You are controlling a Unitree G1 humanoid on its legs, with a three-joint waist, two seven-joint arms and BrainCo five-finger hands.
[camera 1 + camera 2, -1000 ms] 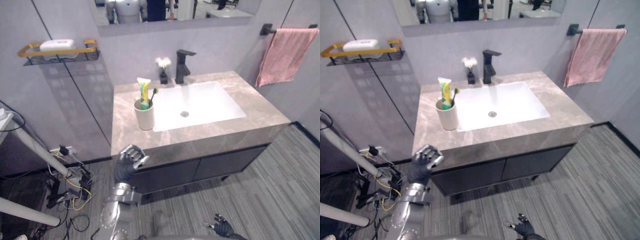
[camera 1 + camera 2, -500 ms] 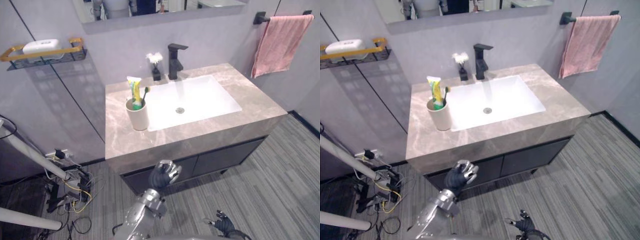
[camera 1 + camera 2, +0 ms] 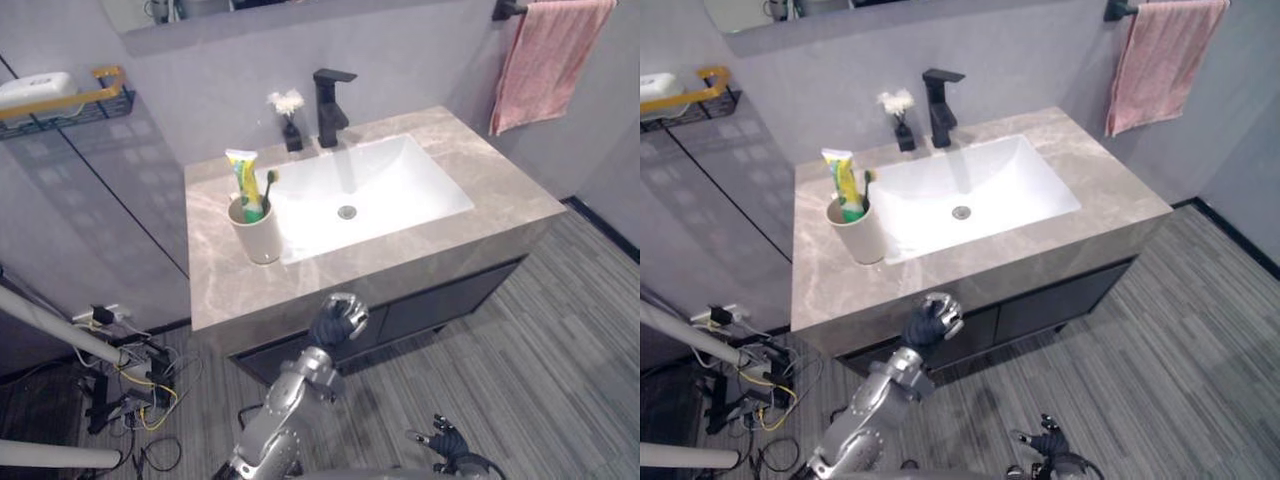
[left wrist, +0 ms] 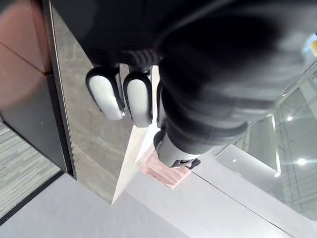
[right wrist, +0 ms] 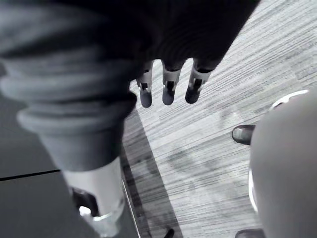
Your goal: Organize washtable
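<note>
My left hand (image 3: 340, 320) is raised before the dark cabinet (image 3: 445, 300), just under the washtable (image 3: 212, 285) edge, fingers curled into an empty fist. My right hand (image 3: 447, 442) hangs low, fingers straight and spread. On the marble top stands 1 beige cup (image 3: 259, 227) beside the white basin (image 3: 400, 185), holding 1 yellow-green toothpaste tube (image 3: 243, 180) and 1 green toothbrush (image 3: 268, 185).

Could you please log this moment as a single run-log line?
left hand: curled, empty, before counter edge | right hand: open, low over floor | cup: on counter, left of sink, untouched
</note>
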